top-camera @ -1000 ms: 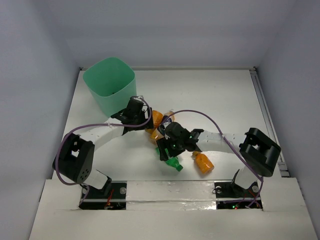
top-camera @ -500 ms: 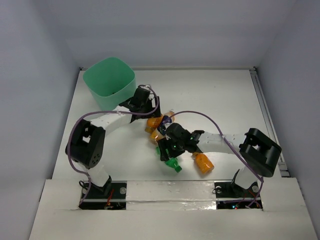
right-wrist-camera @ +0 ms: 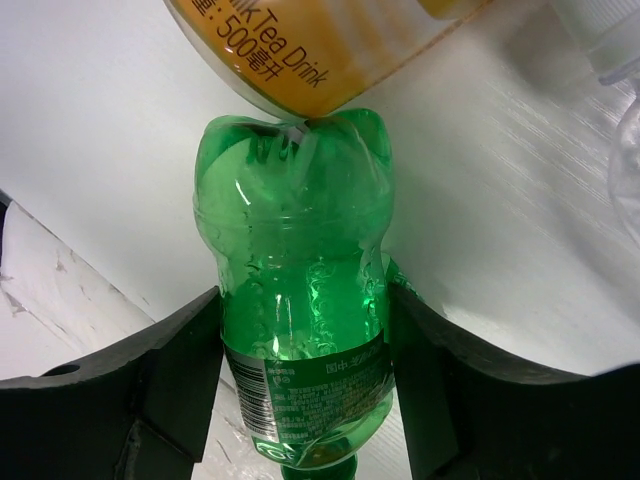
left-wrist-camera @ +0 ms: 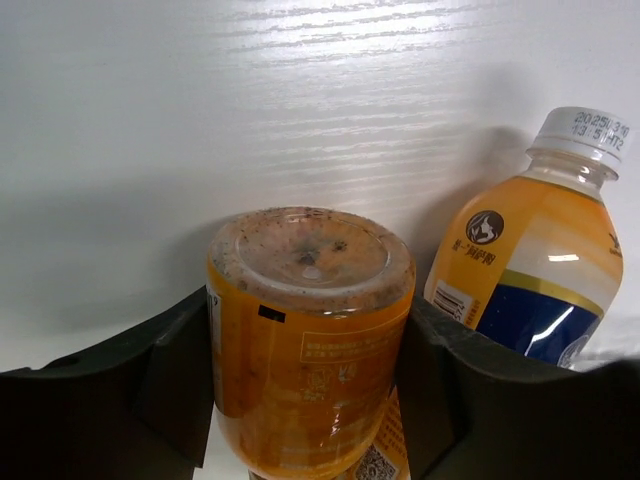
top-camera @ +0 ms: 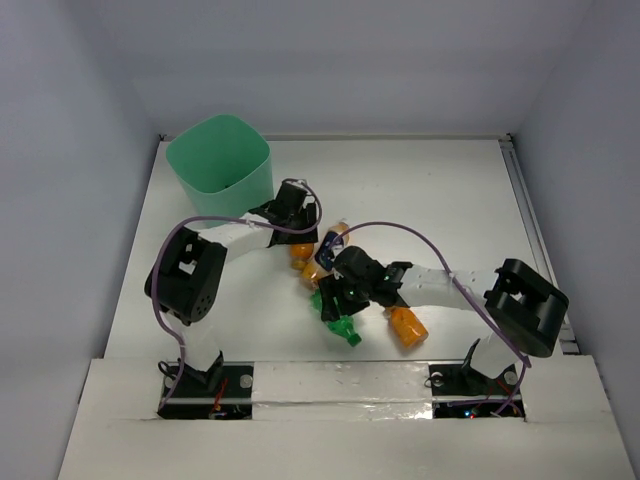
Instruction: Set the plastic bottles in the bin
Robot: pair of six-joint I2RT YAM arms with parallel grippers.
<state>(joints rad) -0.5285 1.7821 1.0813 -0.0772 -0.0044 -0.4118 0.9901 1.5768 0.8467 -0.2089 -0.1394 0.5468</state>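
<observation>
1. Bin (top-camera: pixel 218 165): mint-green, far-left corner of table (top-camera: pixel 440 190).
2. L gripper (left-wrist-camera: pixel 305 350): jaws clamped on orange bottle (left-wrist-camera: pixel 310 260), base twd wrist cam. Held just right of bin, outside it.
3. Blue-labelled bottle (left-wrist-camera: pixel 535 280): white cap, just beside item 2's bottle.
4. R gripper (right-wrist-camera: pixel 303 370): jaws clamped on green bottle (right-wrist-camera: pixel 295 250), mid-table. Milk-tea bottle (right-wrist-camera: pixel 320 50) overlaps its base end in wrist view.
5. Loose orange bottle (top-camera: pixel 405 325): lying on table nr R arm, apart from the cluster.
</observation>
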